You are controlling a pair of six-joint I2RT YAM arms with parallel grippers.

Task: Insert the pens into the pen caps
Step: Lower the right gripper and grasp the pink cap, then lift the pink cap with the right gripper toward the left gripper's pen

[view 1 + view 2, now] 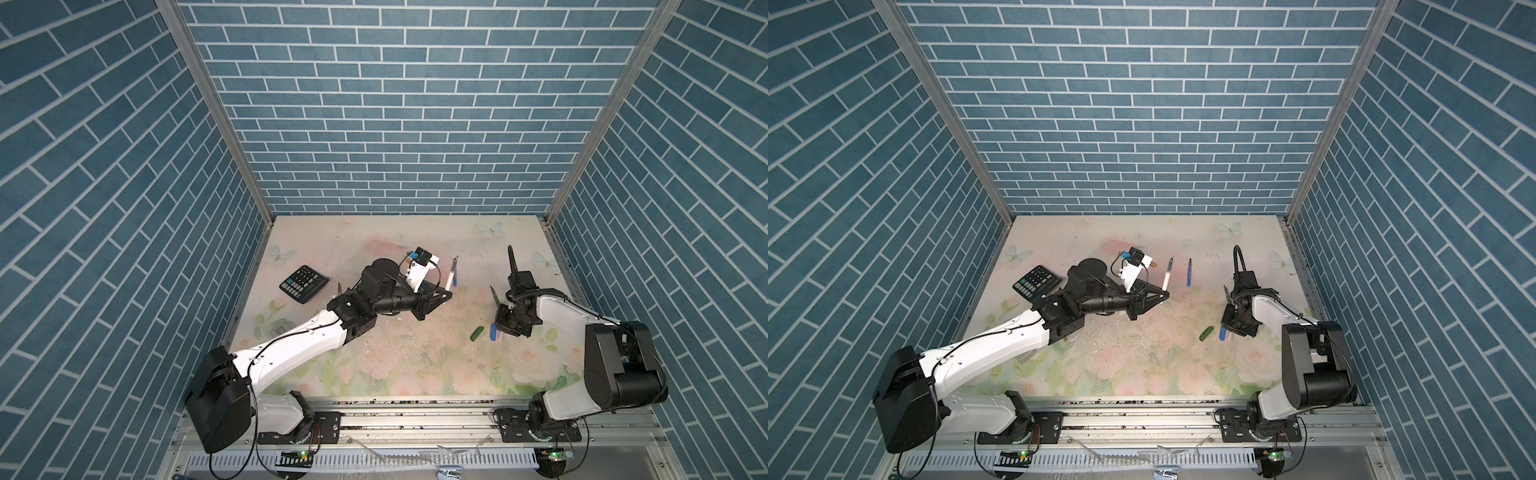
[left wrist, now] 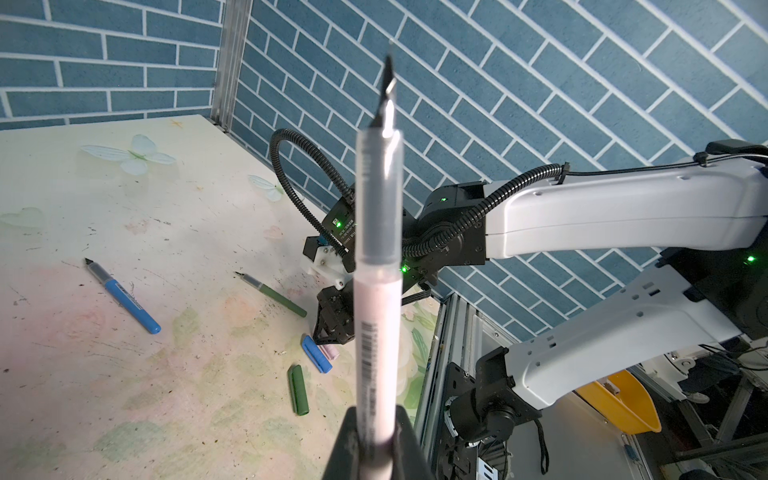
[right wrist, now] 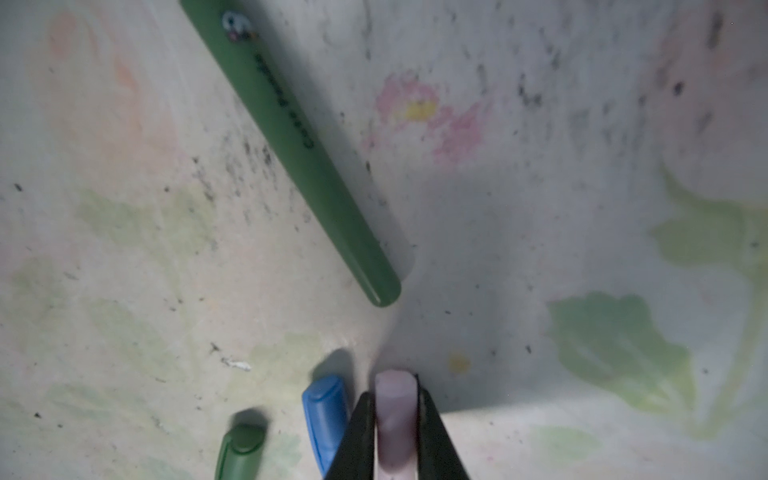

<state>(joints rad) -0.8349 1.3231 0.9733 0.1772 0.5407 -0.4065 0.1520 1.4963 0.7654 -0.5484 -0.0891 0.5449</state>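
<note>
My left gripper [image 2: 376,419] is clamped on the back end of the pink pen [image 2: 377,316], tip held out free so it can enter a cap. My right gripper [image 3: 397,419] pinches the pink cap [image 3: 395,395], low on the bench [image 3: 540,208] just beside the blue cap [image 3: 326,407], likely to lift it toward that tip

Table [image 1: 415,365], calculator [image 1: 304,284], blue pen [image 1: 1189,274], green pen [image 2: 272,294], green cap [image 1: 477,333], blue cap [image 2: 316,353], perhaps pink cap [image 3: 395,419]

The blue cap [image 3: 326,411] lies just beside the right end effector [image 3: 395,388], green cap [image 3: 241,444] near; green pen [image 3: 299,153] just ahead. The counter [image 1: 374,374] is open front centre; calculator [image 1: 303,284] well apart, left side.
</note>
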